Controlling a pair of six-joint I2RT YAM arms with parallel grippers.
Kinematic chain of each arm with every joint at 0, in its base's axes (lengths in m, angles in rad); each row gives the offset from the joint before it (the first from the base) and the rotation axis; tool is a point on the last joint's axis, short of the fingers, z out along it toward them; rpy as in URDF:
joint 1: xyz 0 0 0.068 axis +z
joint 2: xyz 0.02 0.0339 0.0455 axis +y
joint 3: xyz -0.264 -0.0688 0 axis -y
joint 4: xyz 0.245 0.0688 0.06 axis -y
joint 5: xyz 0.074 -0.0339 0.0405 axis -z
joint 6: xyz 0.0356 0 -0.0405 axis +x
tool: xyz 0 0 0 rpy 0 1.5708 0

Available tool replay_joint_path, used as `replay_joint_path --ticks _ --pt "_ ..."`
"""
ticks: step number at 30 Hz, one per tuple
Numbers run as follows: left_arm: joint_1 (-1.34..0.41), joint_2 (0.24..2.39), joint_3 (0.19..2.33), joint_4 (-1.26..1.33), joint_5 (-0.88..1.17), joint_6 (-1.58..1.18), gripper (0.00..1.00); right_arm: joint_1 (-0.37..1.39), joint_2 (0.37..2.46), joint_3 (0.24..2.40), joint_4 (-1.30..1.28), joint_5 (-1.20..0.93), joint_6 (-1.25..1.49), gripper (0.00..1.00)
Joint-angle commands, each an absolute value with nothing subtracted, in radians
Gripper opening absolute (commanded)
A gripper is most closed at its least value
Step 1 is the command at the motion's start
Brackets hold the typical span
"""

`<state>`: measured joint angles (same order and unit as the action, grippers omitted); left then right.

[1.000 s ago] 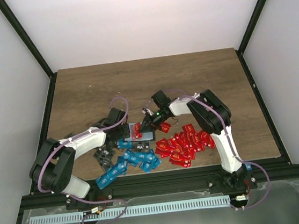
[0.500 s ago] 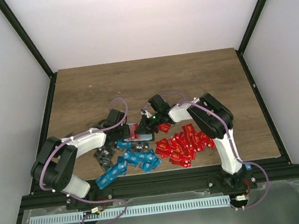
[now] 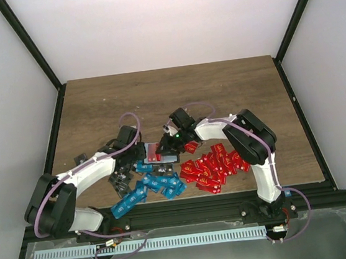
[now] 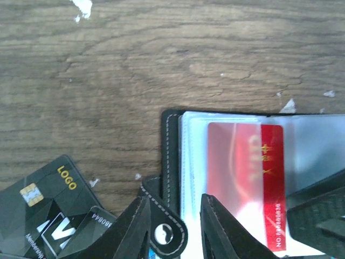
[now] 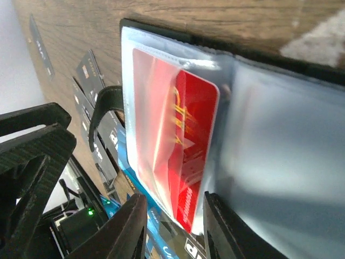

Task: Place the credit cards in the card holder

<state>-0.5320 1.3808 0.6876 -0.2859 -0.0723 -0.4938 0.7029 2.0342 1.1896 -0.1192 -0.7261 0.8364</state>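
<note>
The card holder (image 3: 150, 147) lies open on the table with its light blue-grey sleeves up. A red card (image 4: 245, 178) sits mostly inside a clear sleeve, one end sticking out (image 5: 188, 210). My right gripper (image 5: 175, 229) is open, its fingers straddling that end of the red card. My left gripper (image 4: 175, 229) is open over the holder's left edge (image 4: 171, 162), with the black snap strap (image 4: 161, 229) between its fingers. In the top view the left gripper (image 3: 135, 151) and the right gripper (image 3: 167, 146) flank the holder.
A pile of red cards (image 3: 211, 166) lies right of the holder. Blue cards (image 3: 154, 186) lie in front of it. Dark grey cards (image 3: 119, 179) lie to its left, also in the left wrist view (image 4: 43, 199). Black frame posts bound the table.
My right gripper has opened and let go of the red card, which now sits in the sleeve. My left arm has shifted slightly left.
</note>
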Motion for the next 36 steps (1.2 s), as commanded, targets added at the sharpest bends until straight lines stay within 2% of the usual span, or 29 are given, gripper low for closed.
replay_joint_path --ticks 1,8,10,12,15,36 --pt "-0.522 1.382 0.666 -0.315 -0.093 -0.503 0.28 0.709 1.970 1.227 -0.281 -0.648 0.746 0.33" --pt "-0.512 1.435 0.678 -0.297 -0.084 -0.509 0.26 0.708 1.935 1.209 -0.304 -0.603 0.703 0.34" --pt "-0.504 1.450 0.677 -0.299 -0.097 -0.517 0.23 0.707 1.937 1.209 -0.287 -0.606 0.706 0.27" --pt "-0.498 1.465 0.674 -0.301 -0.115 -0.521 0.18 0.709 1.937 1.207 -0.265 -0.597 0.707 0.12" --pt "-0.490 1.479 0.670 -0.300 -0.124 -0.520 0.14 0.712 1.939 1.212 -0.262 -0.560 0.702 0.01" --pt "-0.486 1.538 0.643 -0.247 -0.072 -0.479 0.09 0.727 2.088 1.285 -0.241 -0.560 0.690 0.01"
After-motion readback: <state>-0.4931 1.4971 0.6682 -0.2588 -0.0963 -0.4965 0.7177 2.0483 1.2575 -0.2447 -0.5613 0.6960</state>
